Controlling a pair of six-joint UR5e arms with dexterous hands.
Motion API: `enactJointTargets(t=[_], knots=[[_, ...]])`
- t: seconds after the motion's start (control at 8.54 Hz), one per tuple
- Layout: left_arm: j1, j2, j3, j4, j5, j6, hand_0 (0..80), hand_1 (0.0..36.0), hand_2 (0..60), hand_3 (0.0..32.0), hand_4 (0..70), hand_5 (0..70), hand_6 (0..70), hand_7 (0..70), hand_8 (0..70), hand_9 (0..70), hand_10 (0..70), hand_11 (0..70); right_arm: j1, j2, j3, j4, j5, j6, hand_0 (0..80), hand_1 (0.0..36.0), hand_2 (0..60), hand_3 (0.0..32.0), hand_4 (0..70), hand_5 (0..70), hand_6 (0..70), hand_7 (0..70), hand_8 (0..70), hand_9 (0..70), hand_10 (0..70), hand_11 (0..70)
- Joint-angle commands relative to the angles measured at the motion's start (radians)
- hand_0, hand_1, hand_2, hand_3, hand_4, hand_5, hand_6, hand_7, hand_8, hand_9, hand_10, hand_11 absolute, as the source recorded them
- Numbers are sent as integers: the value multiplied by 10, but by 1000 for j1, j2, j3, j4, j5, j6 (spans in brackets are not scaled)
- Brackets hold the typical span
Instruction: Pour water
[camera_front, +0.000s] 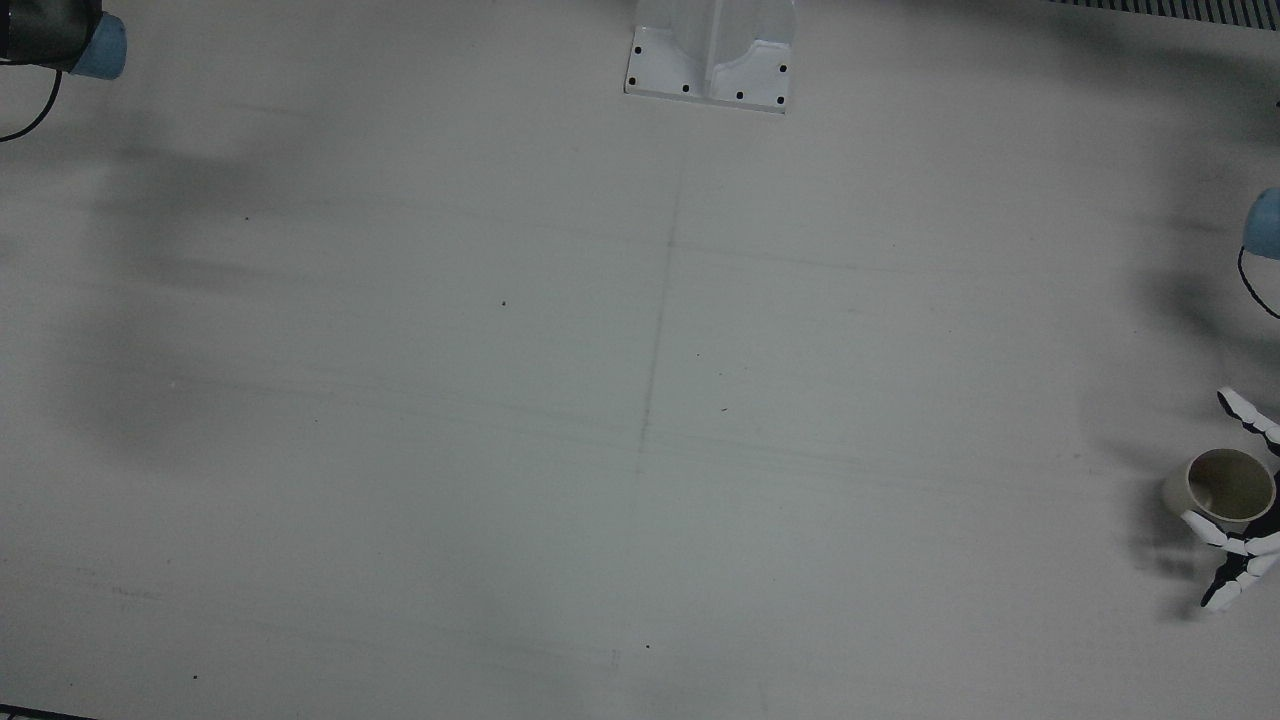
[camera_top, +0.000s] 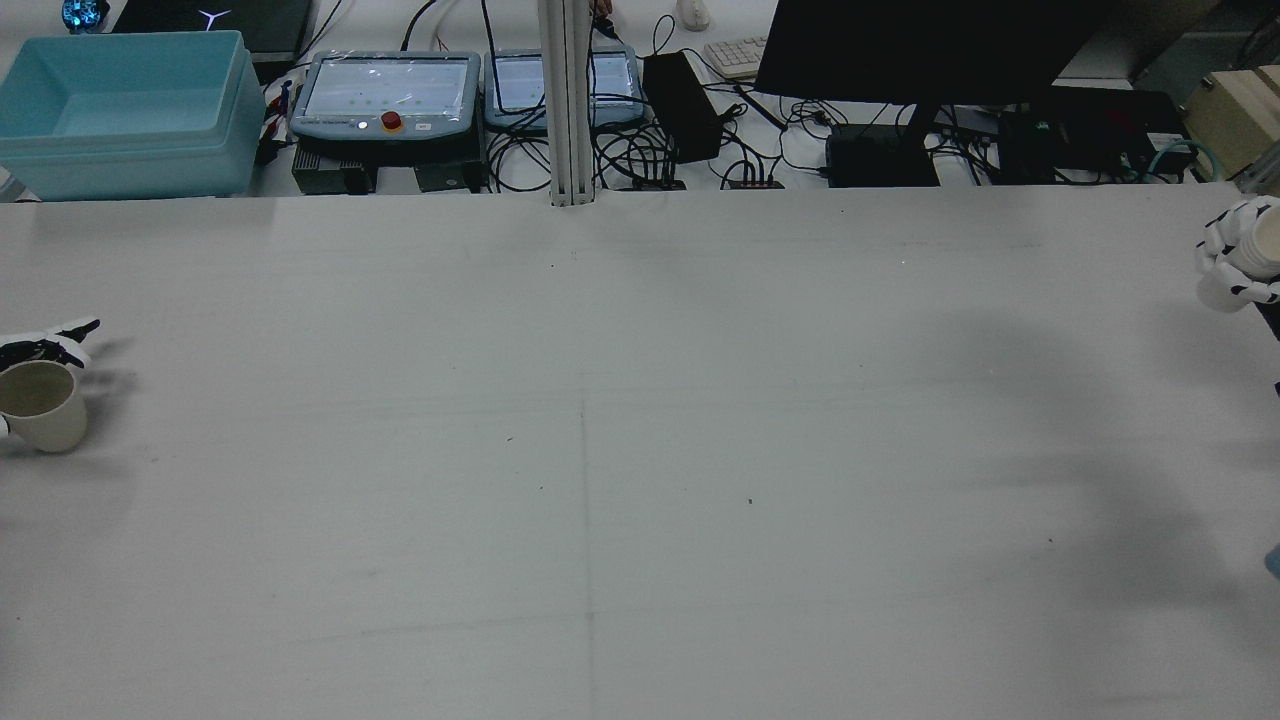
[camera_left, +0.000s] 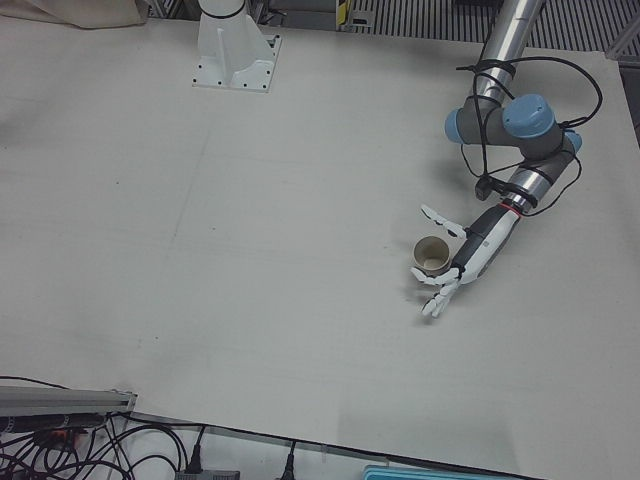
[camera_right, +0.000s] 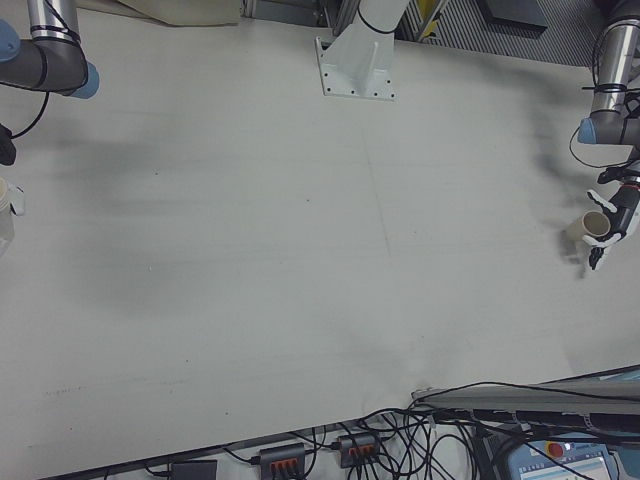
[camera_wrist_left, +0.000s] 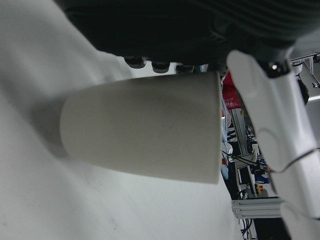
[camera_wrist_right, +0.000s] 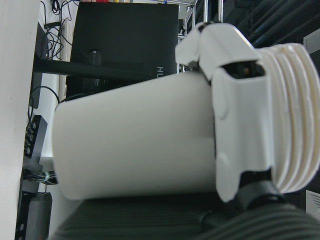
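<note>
The left hand (camera_left: 462, 262) is bracketing an upright paper cup (camera_left: 432, 256) that is standing on the table (camera_left: 250, 250), at about 3 o'clock in the front view. Its fingers (camera_front: 1215, 531) are lying spread along the cup's sides; whether they are gripping is unclear. The right hand (camera_top: 1235, 265) is wrapping its fingers around a stack of nested cups and carrying it clear of the table, at the rear view's 3 o'clock. Probably 1 cup is staying grounded as receiver while the raised stack is serving as pourer.
</note>
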Motion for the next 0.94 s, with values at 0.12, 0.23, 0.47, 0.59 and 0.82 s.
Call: enactJointTargets(t=[0.12, 0.23, 0.47, 0.59, 0.82], knots=[[-1, 6, 0, -12, -12, -13, 478, 91, 0, 10, 48, 23, 3, 75, 14, 1, 0, 0, 2, -3, 3, 0, 0, 0, 800, 360, 600, 0, 653, 700, 611, 694, 469, 593, 510, 700], [-8, 15, -2, -23, -13, -39, 471, 74, 0, 8, 56, 22, 5, 75, 13, 1, 0, 0, 3, -5, 11, 0, 0, 0, 800, 360, 600, 0, 651, 700, 609, 692, 469, 592, 507, 700], [-109, 72, -25, -57, -6, -136, 367, 2, 0, 22, 97, 15, 24, 76, 8, 1, 0, 0, 9, 0, 17, -2, -9, -3, 800, 360, 600, 0, 666, 700, 615, 699, 469, 590, 502, 700], [-241, 73, -84, -60, 8, -138, 332, 0, 0, 2, 124, 22, 45, 83, 6, 2, 0, 0, 11, -5, 12, -6, -26, -21, 800, 360, 600, 0, 665, 700, 614, 700, 467, 590, 499, 700], [-336, 79, -160, -36, 62, -154, 400, 11, 0, 0, 137, 39, 63, 96, 8, 5, 0, 0, -23, 3, 1, -8, -28, -163, 800, 360, 600, 0, 654, 700, 604, 682, 462, 587, 508, 700]])
